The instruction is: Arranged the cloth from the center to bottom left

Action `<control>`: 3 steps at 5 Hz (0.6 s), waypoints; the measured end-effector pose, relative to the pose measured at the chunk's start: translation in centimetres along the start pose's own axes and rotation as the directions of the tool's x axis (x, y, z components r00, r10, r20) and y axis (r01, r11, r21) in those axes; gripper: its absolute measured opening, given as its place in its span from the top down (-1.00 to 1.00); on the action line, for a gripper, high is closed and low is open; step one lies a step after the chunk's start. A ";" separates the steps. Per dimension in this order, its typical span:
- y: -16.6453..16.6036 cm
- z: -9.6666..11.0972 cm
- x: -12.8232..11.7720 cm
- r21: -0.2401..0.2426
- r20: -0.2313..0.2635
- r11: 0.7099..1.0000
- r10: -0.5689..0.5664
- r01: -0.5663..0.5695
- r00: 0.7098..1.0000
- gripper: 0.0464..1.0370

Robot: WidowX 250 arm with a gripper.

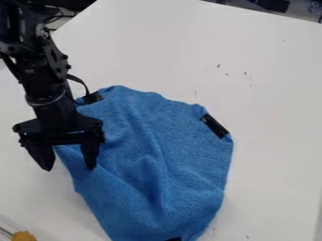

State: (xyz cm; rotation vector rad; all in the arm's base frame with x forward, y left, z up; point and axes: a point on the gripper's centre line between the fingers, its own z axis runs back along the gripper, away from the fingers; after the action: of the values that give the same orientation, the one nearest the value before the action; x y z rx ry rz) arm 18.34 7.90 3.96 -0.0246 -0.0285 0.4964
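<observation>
The black gripper (69, 168) hangs at the left over the left edge of the blue cloth (154, 160). Its two fingers stand apart: one lies over the white table just outside the cloth, the other over the cloth itself. Rumpled, with soft folds running down its middle, the cloth spreads from the centre to the bottom edge of the view. Black patches show at its upper left corner, its right side and its bottom edge. Whether the fingertips touch the cloth I cannot tell.
A white table (270, 94) extends around the cloth, with small dark marks above the cloth's right part. An orange-yellow object (24, 236) sits at the bottom left corner beside a clear edge. Dark items lie beyond the table's far edge.
</observation>
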 end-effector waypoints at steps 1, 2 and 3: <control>-0.1 -0.2 -0.1 -0.001 -0.017 1.000 -0.004 0.004 1.000 -0.24; -0.1 0.2 0.2 0.002 -0.015 1.000 -0.015 0.015 1.000 0.37; -0.1 0.3 0.3 0.002 -0.018 1.000 -0.026 0.026 1.000 0.81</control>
State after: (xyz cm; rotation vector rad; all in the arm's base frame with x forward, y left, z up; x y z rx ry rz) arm 18.62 7.98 4.28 -0.0265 -0.0102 0.4706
